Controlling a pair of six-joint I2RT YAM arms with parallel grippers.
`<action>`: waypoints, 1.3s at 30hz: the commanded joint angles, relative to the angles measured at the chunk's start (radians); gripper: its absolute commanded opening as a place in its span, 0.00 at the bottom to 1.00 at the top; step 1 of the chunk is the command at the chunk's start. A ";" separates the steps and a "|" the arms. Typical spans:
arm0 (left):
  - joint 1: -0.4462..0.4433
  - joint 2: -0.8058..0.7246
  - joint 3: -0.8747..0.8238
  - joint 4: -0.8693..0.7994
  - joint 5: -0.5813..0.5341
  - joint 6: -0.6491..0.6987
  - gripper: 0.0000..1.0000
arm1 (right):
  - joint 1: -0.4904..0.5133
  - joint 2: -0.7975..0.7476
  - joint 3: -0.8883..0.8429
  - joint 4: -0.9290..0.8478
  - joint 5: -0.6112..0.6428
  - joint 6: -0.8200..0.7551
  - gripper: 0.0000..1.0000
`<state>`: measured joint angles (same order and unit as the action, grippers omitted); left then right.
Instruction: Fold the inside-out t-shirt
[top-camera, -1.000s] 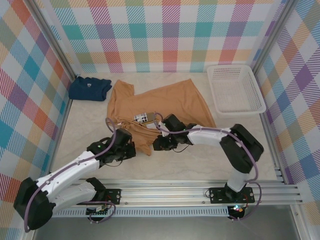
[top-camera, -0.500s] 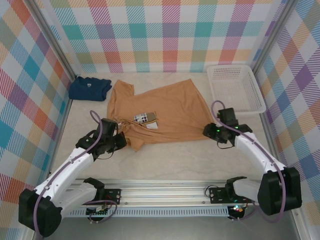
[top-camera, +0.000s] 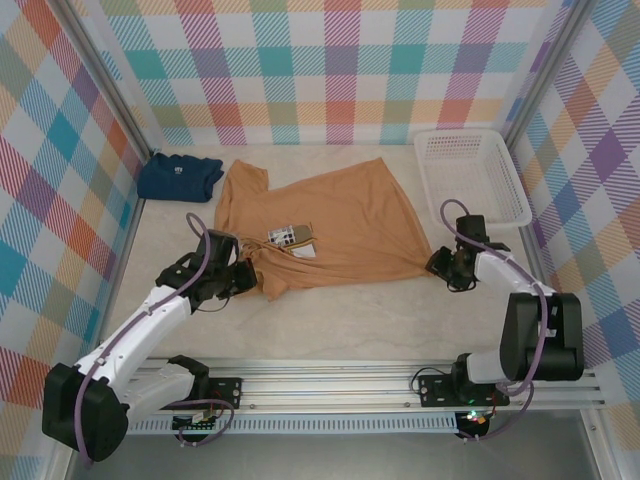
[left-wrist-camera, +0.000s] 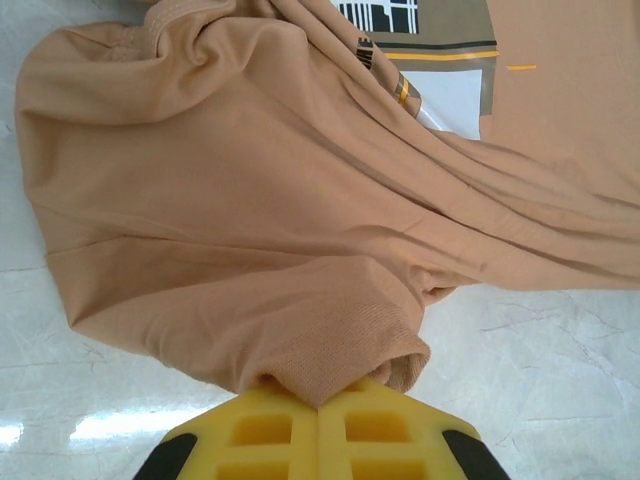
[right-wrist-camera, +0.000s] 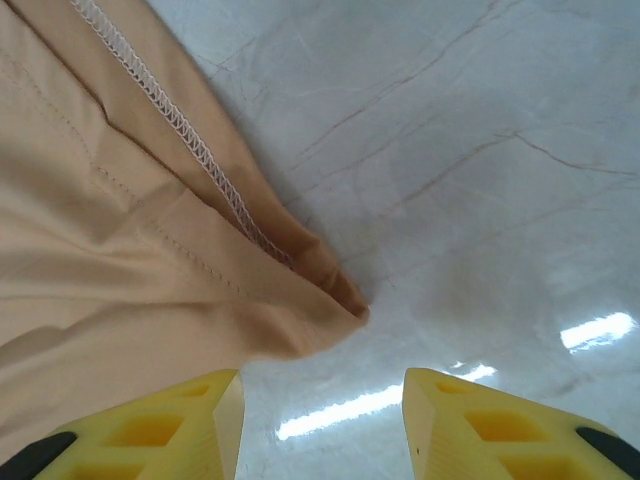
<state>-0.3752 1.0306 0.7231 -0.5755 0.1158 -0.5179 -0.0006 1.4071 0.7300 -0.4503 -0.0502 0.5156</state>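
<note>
From the top camera I am seeing the tan soft-fabric short-sleeved t-shirt (top-camera: 335, 215) lying spread on the pale marble-look table (top-camera: 350, 320), between a folded navy-blue shirt (top-camera: 180, 177) and a white plastic mesh basket (top-camera: 428, 195). The left gripper (top-camera: 243, 277) is sitting at its near-left edge, the right gripper (top-camera: 437, 263) at its near-right corner.

The left wrist camera is showing the left gripper (left-wrist-camera: 318, 395) clenched on a ribbed edge of the t-shirt (left-wrist-camera: 250, 220).

On the right wrist camera the right gripper (right-wrist-camera: 322, 390) is standing released, with the stitched hem corner (right-wrist-camera: 330, 290) lying just ahead of the gap. I am judging the cloth light, limp and stretchy; that hem corner looks the place to pinch.
</note>
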 joint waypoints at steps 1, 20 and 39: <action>0.016 0.008 0.033 0.009 0.017 0.028 0.00 | -0.004 0.051 0.015 0.065 -0.041 0.015 0.46; 0.047 -0.004 0.021 0.008 0.010 0.036 0.00 | 0.038 0.173 0.022 0.209 -0.076 0.015 0.23; 0.203 -0.155 0.302 -0.096 -0.114 0.102 0.00 | 0.050 -0.364 0.132 0.043 -0.142 -0.082 0.00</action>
<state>-0.2100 0.9436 0.8845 -0.6369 0.0753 -0.4759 0.0467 1.1580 0.7822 -0.3534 -0.1394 0.4747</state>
